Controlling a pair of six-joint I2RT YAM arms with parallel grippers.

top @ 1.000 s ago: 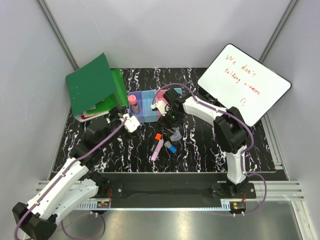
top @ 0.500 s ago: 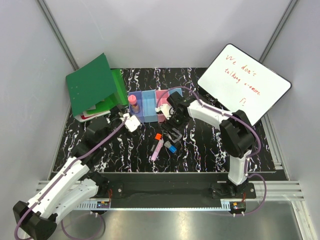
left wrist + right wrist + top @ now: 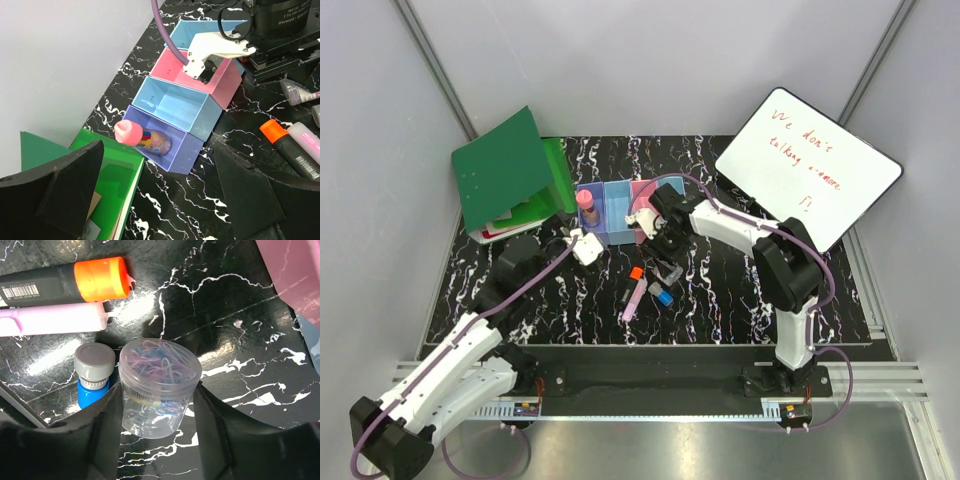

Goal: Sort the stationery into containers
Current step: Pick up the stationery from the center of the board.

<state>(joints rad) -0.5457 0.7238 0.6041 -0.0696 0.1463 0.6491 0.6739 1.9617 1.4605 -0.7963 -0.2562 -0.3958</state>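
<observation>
A clear round jar of coloured paper clips (image 3: 159, 385) stands upright between the fingers of my right gripper (image 3: 157, 405), which press on both its sides; this gripper (image 3: 670, 268) is just in front of the row of containers (image 3: 610, 205). Beside the jar lie an orange-capped marker (image 3: 65, 285), a pink marker (image 3: 55, 319) and a small blue bottle with a grey cap (image 3: 93, 372). My left gripper (image 3: 160, 200) hangs open and empty in front of the purple bin (image 3: 172, 152), which holds a pink-capped item (image 3: 142, 137).
Two light blue bins (image 3: 175, 107) and a pink bin (image 3: 220, 85) stand empty in the same row. A green folder (image 3: 510, 175) lies at the back left and a whiteboard (image 3: 808, 165) leans at the back right. The right arm (image 3: 280, 25) reaches over the far bins.
My right gripper has narrowed its jaws onto the jar. The left arm has shifted slightly.
</observation>
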